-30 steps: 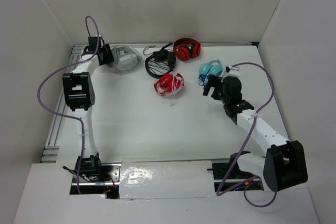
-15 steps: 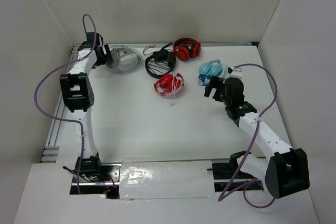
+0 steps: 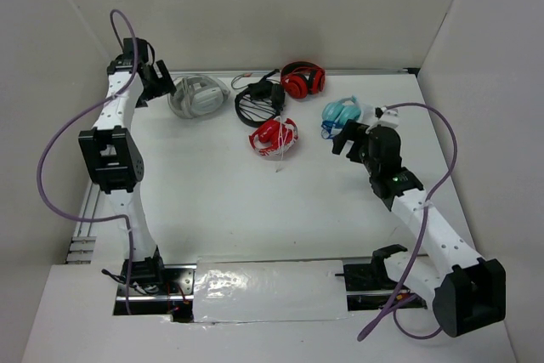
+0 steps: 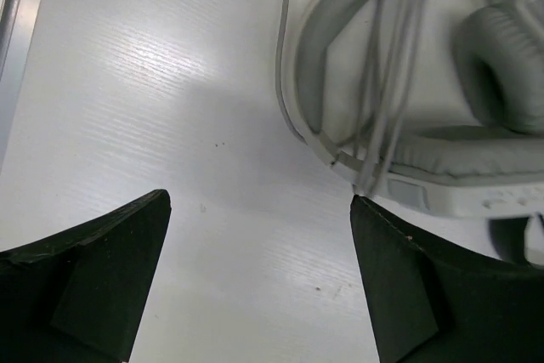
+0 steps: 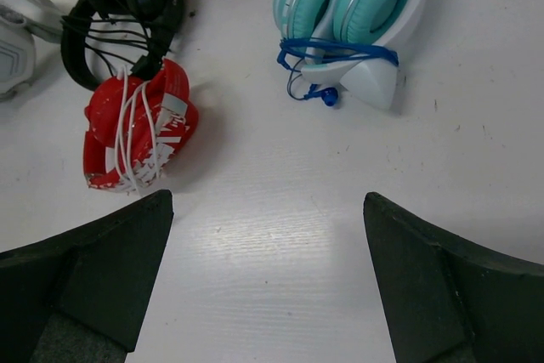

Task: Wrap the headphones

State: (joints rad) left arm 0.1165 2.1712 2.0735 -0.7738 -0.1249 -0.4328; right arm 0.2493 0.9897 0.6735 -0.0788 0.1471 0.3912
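1. The headphones (image 3: 198, 95) lie at the counter's (image 3: 255, 210) far left, cable strands crossing the headband
2. The left hand (image 3: 160, 82) hovers just beside them, fingers apart, empty
3. The right hand (image 3: 342, 140) is also apart and empty, near the light blue pair (image 3: 342, 113)

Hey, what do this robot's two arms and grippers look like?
The left arm and right arm have slim white links joined by boxy black joint housings. A loose purple cable loops along each. The left gripper and right gripper each have two wedge-shaped matte black fingers.
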